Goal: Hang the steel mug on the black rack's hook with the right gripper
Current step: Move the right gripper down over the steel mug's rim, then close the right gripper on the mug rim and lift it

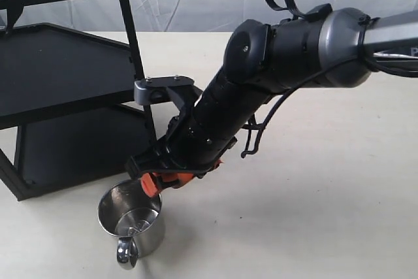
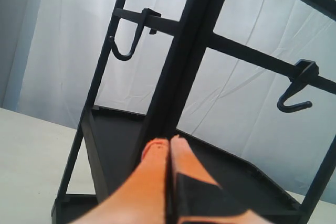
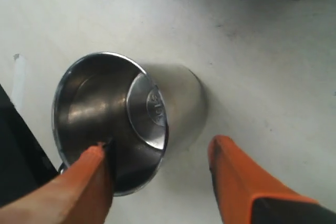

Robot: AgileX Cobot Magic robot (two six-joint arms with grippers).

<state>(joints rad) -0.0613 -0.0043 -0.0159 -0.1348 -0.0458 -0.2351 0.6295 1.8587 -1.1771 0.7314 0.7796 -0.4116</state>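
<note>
The task looks to be at an early stage: the steel mug stands upright on the tabletop, mouth up, and nothing hangs from the rack's hooks as far as the views show. Grasping, lifting, carrying and hooking the handle all appear to be left.

Nearest the exterior camera, the mug sits at the front edge of the scene with its looped handle pointing toward the viewer, away from the rack. Directly above and just behind its rim is the right hand, reaching down at a slant from the right side. In the right wrist view the hand is open: one orange fingertip sits at or just inside the mug's rim, the other is outside the wall on the far side of the body, so one wall of the mug lies between them. Whether the first fingertip touches the metal cannot be told. Nothing is gripped yet; closing here would probably pinch the wall, not the handle.

Beyond the mug stands the black rack, close behind and to the left of it, its slanted post rising just behind the arm.

Farther off, the left hand is closed with its orange fingertips pressed together on nothing, pointed at the rack. Its view shows two empty hooks on the crossbars, one higher on the left and another toward the right.
</note>
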